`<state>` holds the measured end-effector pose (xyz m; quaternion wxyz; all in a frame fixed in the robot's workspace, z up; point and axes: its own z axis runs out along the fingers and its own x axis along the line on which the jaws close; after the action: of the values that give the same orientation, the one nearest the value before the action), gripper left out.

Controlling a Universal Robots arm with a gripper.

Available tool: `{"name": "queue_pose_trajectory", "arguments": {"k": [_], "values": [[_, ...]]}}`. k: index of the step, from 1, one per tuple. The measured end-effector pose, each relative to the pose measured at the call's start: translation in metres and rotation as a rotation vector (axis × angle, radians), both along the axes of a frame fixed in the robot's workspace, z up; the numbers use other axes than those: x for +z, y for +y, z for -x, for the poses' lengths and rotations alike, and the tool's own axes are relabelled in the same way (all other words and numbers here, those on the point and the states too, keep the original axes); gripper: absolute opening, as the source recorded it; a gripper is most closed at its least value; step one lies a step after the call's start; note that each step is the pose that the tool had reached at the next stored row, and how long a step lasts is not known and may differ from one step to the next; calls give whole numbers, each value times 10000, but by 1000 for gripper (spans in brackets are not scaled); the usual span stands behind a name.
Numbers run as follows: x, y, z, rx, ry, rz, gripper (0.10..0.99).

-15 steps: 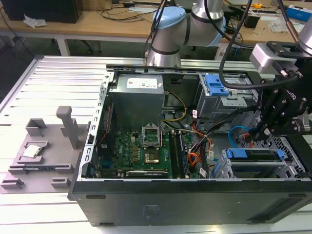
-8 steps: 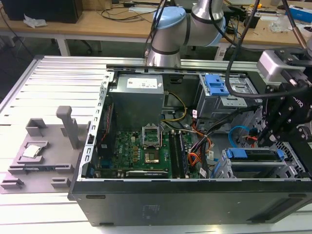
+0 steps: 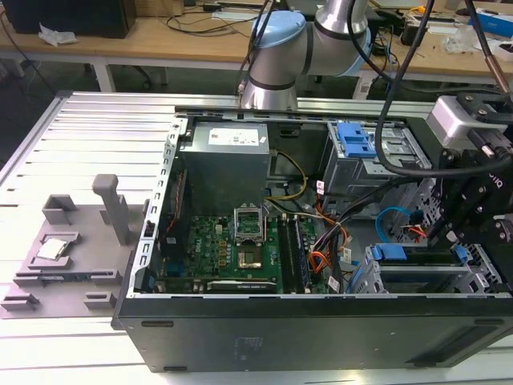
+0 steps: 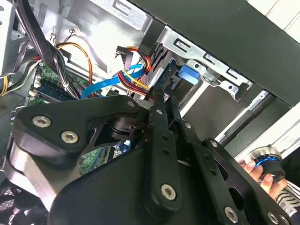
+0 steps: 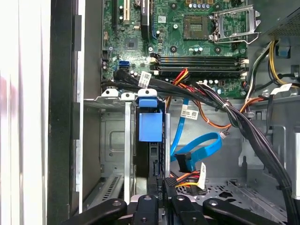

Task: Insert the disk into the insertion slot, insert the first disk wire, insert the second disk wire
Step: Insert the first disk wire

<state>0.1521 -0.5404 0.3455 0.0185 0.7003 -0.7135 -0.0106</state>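
Wiring crowds the open computer case (image 3: 264, 337), which lies on its side on a slatted metal table (image 3: 96, 120). In the first wrist view the disk (image 5: 150, 127) sits inside the insertion slot (image 5: 114, 145), with its blue carrier end facing the motherboard (image 5: 187, 47). The gripper (image 5: 164, 188) hangs just beside the disk, its fingers pressed together on the dark plug of the first disk wire (image 5: 190, 177). The second disk wire (image 5: 202, 145) loops nearby, its plug apart from the disk.
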Motion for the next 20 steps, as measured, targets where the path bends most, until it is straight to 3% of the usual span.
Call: {"name": "queue_pose_trajectory", "arguments": {"k": [18, 20], "values": [[-97, -4, -34, 3, 0, -14, 173], [-94, -5, -34, 2, 0, -5, 251]]}}
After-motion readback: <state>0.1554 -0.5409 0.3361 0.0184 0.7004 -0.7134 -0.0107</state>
